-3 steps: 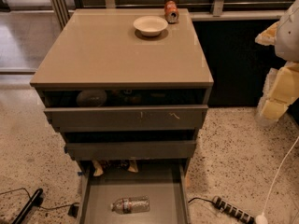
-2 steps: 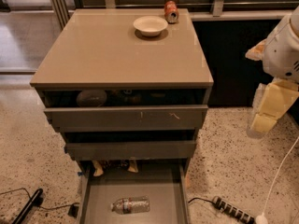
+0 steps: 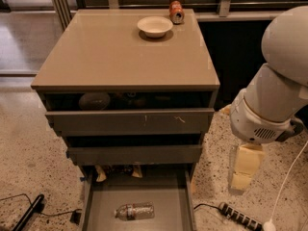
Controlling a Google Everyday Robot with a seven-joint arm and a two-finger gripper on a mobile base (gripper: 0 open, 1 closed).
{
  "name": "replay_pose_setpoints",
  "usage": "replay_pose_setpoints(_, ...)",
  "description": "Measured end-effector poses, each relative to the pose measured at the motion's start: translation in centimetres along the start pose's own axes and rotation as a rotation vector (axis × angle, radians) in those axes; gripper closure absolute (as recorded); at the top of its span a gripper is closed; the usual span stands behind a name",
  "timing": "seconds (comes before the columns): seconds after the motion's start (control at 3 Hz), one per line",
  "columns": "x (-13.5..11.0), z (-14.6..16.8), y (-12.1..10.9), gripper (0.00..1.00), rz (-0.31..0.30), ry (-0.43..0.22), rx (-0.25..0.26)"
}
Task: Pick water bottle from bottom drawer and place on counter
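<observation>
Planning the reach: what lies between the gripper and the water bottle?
Camera view: speckled floor and the bottom drawer's right wall, between the gripper right of the cabinet and the water bottle.

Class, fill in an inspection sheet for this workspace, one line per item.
Surface: counter, tan and glossy.
Job's things: bottle lying on its side in the open bottom drawer.
Clutter: bowl and can near the counter's far edge.
End effector: right of the cabinet, pointing down, clear of the drawer.
Cables: power strip and white cord at right; black cable at left.
Surroundings: speckled floor.
</observation>
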State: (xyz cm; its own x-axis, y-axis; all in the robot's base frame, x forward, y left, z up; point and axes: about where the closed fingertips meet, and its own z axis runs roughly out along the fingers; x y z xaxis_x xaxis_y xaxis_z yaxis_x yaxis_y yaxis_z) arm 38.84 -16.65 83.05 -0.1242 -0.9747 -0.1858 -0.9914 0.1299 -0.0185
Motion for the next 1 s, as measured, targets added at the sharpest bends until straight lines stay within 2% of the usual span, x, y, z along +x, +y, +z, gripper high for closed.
replay_pose_setpoints(0.67, -0.5, 1.1, -1.0, 0.00, -0.003, -0.027, 0.029)
replay_pose_setpoints(1.0, -2.1, 3.2, -4.2, 0.00, -0.010, -0.062, 0.054)
